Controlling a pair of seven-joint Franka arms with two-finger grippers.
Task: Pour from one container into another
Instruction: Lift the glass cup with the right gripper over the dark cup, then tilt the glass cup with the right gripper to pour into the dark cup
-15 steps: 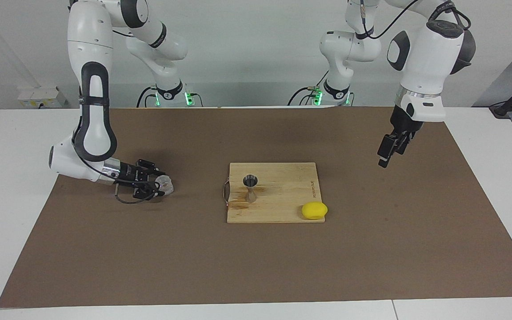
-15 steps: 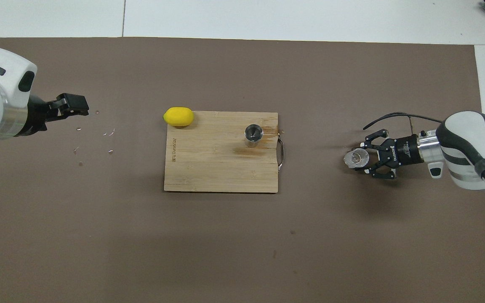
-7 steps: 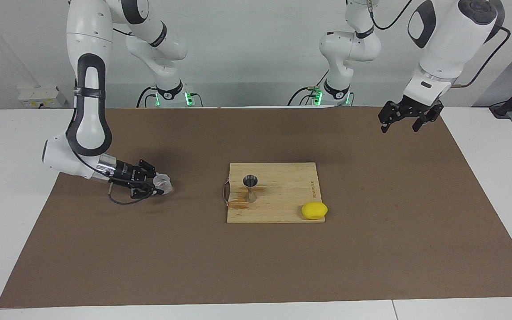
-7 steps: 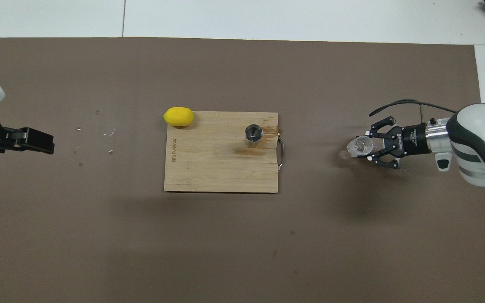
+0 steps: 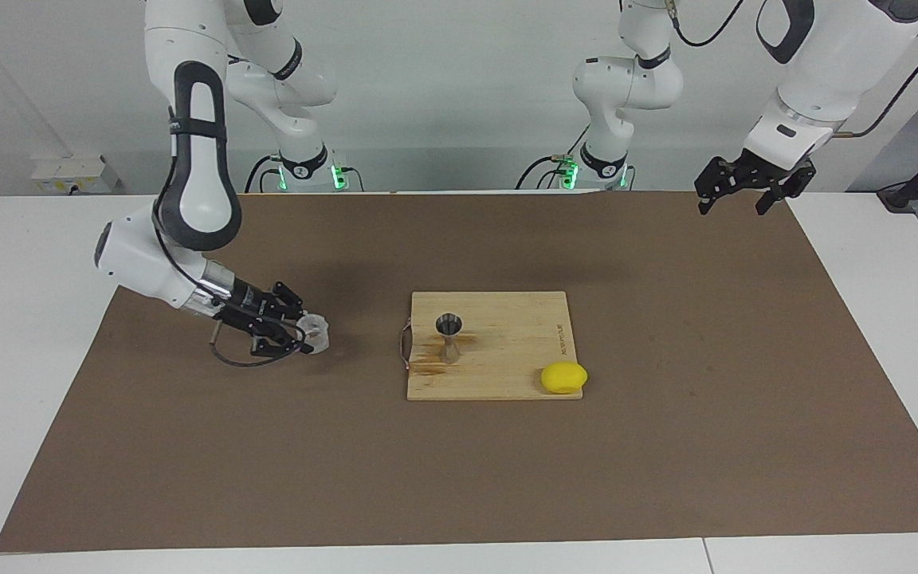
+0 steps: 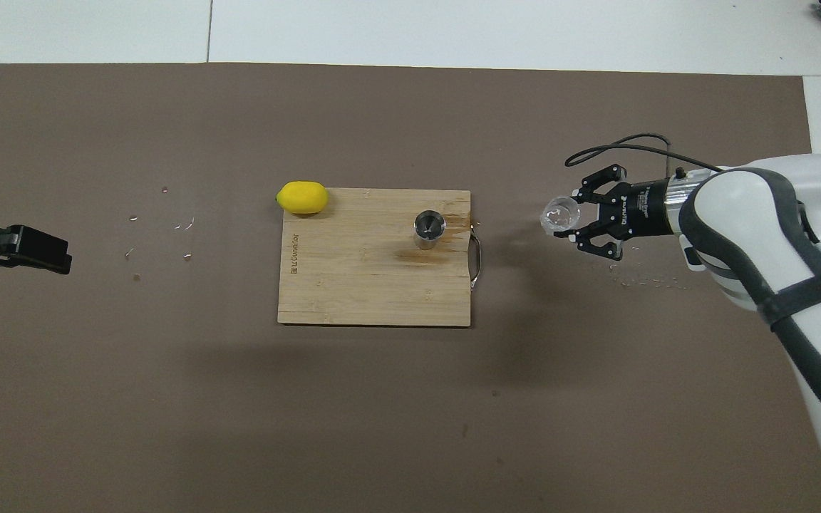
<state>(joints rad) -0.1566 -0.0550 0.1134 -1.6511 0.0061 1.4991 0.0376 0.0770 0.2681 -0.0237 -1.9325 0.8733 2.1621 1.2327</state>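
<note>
Counter (image 5: 459,478), brown mat; board (image 5: 507,375) at centre bearing jigger (image 5: 449,337) and yellow lump (image 5: 563,377). Right gripper (image 5: 306,335), fingers clenched on cup (image 5: 315,332), low over mat toward right arm's end. Left gripper (image 5: 746,187) raised, fingers released, waiting. Step: carrying cup. Next: over jigger, then tilt.

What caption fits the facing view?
Right claw carries small clear cup toward steel hourglass jigger on wooden board.

A white table (image 5: 21,335) is covered by a brown mat (image 5: 666,446). A plain white wall (image 5: 443,88) is seen above the table's edge.
</note>
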